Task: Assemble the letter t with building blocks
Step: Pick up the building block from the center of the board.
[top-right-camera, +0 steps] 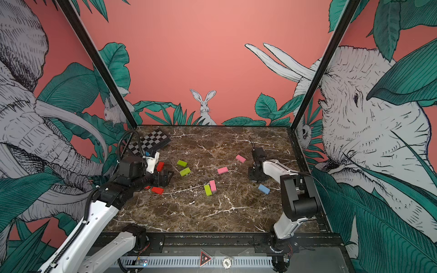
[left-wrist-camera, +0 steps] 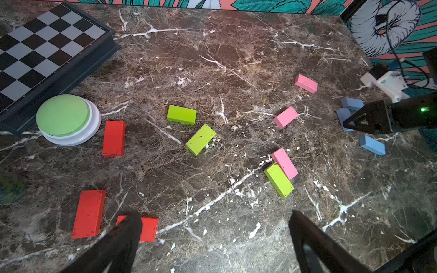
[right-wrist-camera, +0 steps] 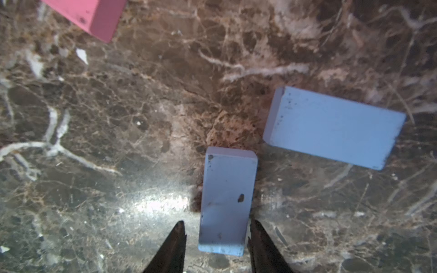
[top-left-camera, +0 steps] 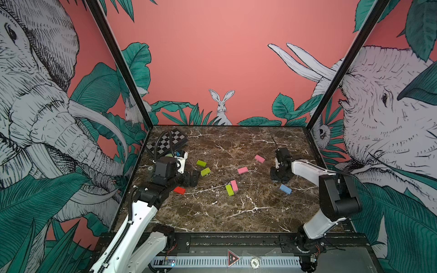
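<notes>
**Opening step of assembling the letter T: taking up a block.** The right pincer [right-wrist-camera: 216, 225] stands low over the right side of the marble table [top-left-camera: 236, 212]. Its jaws are narrowly apart, astride one end of a light blue block [right-wrist-camera: 227, 201] that lies flat. One finger [right-wrist-camera: 260, 245] appears to touch the block's side and the other shows a slim gap, so no clamp is made yet. A second light blue block [right-wrist-camera: 331, 127] lies just beside the first, and a third light blue block [top-left-camera: 285, 189] lies nearer. The left pincer [top-left-camera: 191, 178] hovers at the left, jaws wide apart and empty, above the red blocks [left-wrist-camera: 114, 138]. Pink blocks [top-left-camera: 242, 170] and lime green blocks [top-left-camera: 205, 171] lie scattered across the middle. No bar or stem is laid. The next move, as judged, is to shut squarely on the block's long sides, lift without nudging its neighbour, and carry it to bare table.
</notes>
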### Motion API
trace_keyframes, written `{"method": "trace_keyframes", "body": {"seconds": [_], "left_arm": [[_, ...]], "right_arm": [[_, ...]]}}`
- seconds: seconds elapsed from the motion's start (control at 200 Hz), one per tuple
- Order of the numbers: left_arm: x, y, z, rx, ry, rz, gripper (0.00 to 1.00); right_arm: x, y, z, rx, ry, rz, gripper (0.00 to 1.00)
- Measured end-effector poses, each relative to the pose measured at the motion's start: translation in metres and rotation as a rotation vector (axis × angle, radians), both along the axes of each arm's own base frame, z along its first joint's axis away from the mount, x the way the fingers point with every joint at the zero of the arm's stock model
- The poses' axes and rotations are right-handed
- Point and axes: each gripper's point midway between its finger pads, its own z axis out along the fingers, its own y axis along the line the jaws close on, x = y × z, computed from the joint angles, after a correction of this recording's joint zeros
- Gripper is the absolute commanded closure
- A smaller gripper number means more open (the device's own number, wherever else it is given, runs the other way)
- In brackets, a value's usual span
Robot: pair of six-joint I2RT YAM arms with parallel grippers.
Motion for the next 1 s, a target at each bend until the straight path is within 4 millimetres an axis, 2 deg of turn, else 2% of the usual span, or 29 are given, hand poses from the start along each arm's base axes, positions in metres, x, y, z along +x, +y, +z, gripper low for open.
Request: {"method": "trace_keyframes", "body": {"seconds": [0.555, 0.67, 0.865, 1.0], "left_arm": [[0.000, 0.000, 0.000, 0.005, -0.002, -0.004, 0.01], [0.000, 0.000, 0.000, 0.007, -0.002, -0.002, 0.01], [0.001, 0.002, -0.001, 0.014, -0.005, 0.007, 0.01], [0.001, 0.003, -0.001, 0.017, -0.006, 0.012, 0.01]], "right_arm": [[0.006, -0.005, -0.005, -0.025, -0.004, -0.001, 0.72], [0.006, -0.005, -0.005, -0.025, -0.004, 0.001, 0.77], [0.004, -0.005, -0.003, -0.020, -0.010, -0.001, 0.78], [0.001, -0.002, 0.008, 0.005, -0.033, -0.003, 0.78]]}}
